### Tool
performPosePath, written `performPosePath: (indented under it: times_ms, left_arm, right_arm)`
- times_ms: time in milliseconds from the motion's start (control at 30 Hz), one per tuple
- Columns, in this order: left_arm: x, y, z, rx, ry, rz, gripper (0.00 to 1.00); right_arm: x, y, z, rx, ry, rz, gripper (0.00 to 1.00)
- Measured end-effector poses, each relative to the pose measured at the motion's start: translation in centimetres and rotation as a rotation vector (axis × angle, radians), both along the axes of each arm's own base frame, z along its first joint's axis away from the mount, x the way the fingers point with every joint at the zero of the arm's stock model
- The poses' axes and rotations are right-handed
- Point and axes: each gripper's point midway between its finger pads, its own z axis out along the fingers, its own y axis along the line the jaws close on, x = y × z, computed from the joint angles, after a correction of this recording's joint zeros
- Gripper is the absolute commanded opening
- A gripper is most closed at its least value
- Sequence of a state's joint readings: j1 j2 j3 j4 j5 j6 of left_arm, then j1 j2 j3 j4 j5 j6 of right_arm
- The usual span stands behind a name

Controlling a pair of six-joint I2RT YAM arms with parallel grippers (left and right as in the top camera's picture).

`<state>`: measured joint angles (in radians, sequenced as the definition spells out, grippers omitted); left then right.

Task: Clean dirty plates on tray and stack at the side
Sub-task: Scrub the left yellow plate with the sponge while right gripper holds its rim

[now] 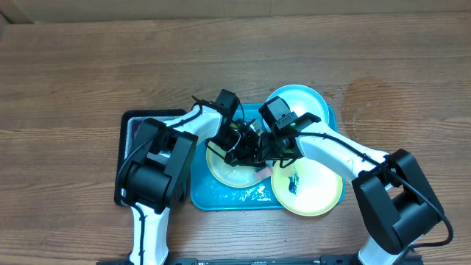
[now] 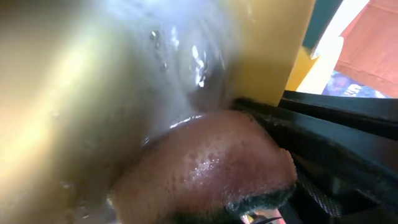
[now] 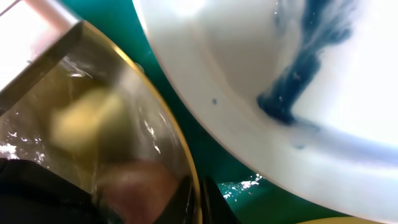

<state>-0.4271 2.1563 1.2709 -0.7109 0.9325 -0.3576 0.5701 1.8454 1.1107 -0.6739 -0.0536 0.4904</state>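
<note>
Pressed up against the left wrist camera, a wet pinkish sponge point(image 2: 205, 168) with a dark scrubbing layer is seen flat against the glossy, bubbled face of a yellow-green plate point(image 1: 224, 175). This sponge is gripped between the clenched jaws of the left gripper point(image 1: 246, 143). From above, that plate is found on the left half of the turquoise tray point(image 1: 210, 199), largely covered by the two grippers, which meet over it. The right gripper point(image 1: 268, 151) is closed too, apparently on the plate's yellow rim, though the exact contact is blurred. A second yellow-green plate point(image 1: 316, 191), marked by a dark blue-green smear point(image 1: 294, 180) on its whitish centre, is set at the tray's near right corner, overhanging the rim. A light blue plate point(image 1: 302, 99) is placed at the far right corner. A smaller black tray point(image 1: 131, 121) is seen just beside the turquoise one, on the wooden table point(image 1: 73, 73).
</note>
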Motion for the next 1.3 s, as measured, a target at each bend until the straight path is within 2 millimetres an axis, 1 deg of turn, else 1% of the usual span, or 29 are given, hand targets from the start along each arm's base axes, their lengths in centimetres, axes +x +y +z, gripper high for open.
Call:
performPosePath:
  times_ms: [167, 267, 400, 500, 667, 767, 900, 967, 1033, 1167, 1300]
  left_arm:
    - [0.7, 0.6, 0.0, 0.007, 0.016, 0.036, 0.04]
    - [1.5, 1.5, -0.1, 0.042, 0.025, 0.069, 0.04]
    - [3.2, 3.8, -0.1, 0.131, -0.003, 0.127, 0.04]
    - [4.6, 5.7, 0.1, 0.216, -0.067, 0.158, 0.04]
    - [6.4, 8.6, 0.2, 0.386, -0.183, 0.19, 0.04]
    - [6.7, 10.4, 0.4, 0.493, -0.231, 0.192, 0.04]
    - [6.0, 12.1, 0.6, 0.644, -0.27, 0.154, 0.04]
    - [5.6, 12.4, 0.7, 0.703, -0.297, 0.126, 0.04]
    - [5.3, 12.2, 0.7, 0.738, -0.328, 0.084, 0.04]
    - [4.2, 11.0, 0.7, 0.742, -0.369, -0.021, 0.04]
    - [2.8, 9.8, 0.8, 0.737, -0.368, -0.095, 0.04]
  right_arm:
    - [0.2, 0.0, 0.0, -0.002, -0.009, -0.002, 0.04]
    - [0.4, 0.1, 0.1, 0.005, -0.018, -0.005, 0.04]
    - [0.4, 0.2, 0.1, 0.011, -0.016, -0.008, 0.04]
    - [0.5, 0.7, 0.3, 0.027, -0.018, -0.008, 0.04]
    - [0.4, 0.7, 0.2, 0.027, -0.014, -0.014, 0.04]
    - [0.3, 0.7, 0.2, 0.027, -0.012, -0.015, 0.04]
    - [0.1, 0.7, 0.2, 0.03, -0.003, -0.012, 0.04]
    - [0.1, 0.8, 0.2, 0.031, -0.001, -0.01, 0.04]
    - [0.0, 0.7, 0.2, 0.03, 0.001, -0.01, 0.04]
    - [-0.1, 0.6, 0.1, 0.024, 0.007, -0.01, 0.04]
    - [-0.1, 0.5, 0.1, 0.02, 0.008, -0.008, 0.04]
